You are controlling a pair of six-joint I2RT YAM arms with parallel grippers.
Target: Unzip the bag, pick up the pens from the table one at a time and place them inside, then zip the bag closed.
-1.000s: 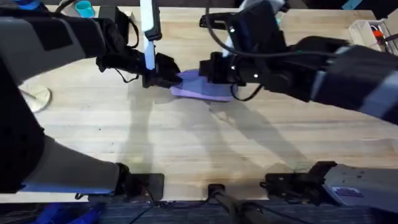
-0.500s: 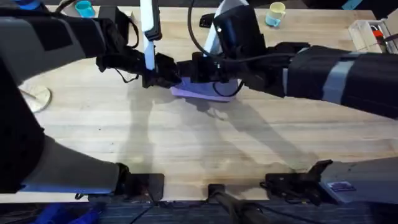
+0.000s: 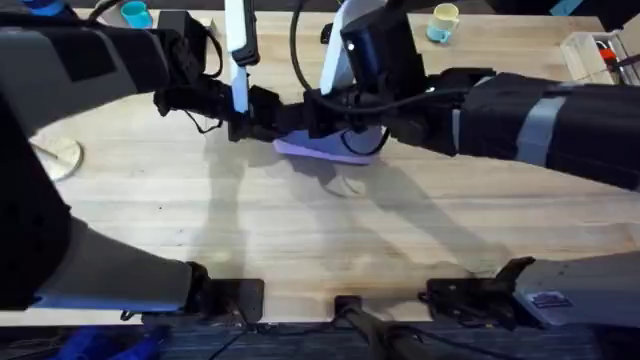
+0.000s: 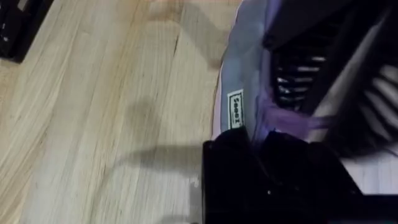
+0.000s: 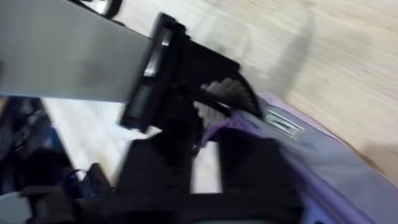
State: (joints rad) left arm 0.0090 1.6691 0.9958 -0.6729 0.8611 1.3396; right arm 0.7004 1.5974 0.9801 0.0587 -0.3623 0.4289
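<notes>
Overhead: the bag [image 3: 335,147] lies on the desk [image 3: 300,230] toward the far middle, lavender side up. The left hand [image 3: 268,118] meets it at its left end, and the right hand [image 3: 318,118] has moved left along it to just beside the left one, so the two nearly touch over the same end. No pen can be made out on the desk from here.

Left wrist: the left hand [image 4: 258,138] is closed on the end of the bag [image 4: 239,74], beside its small white label [image 4: 235,111], with a strip of purple zipper [image 4: 292,118] running away from the grip. The other arm's ribbed fingers [image 4: 298,78] sit directly beyond.

Right wrist: the right hand [image 5: 208,140] is by the purple zipper [image 5: 214,129] at the bag's end, though what exactly it holds, if anything, tab or tape, I cannot tell.

Judging from this, the zipper step is in hand: one hand anchors the fabric, the other is by the zipper. The next move likely calls for the anchor grip to let go of the bag.
</notes>
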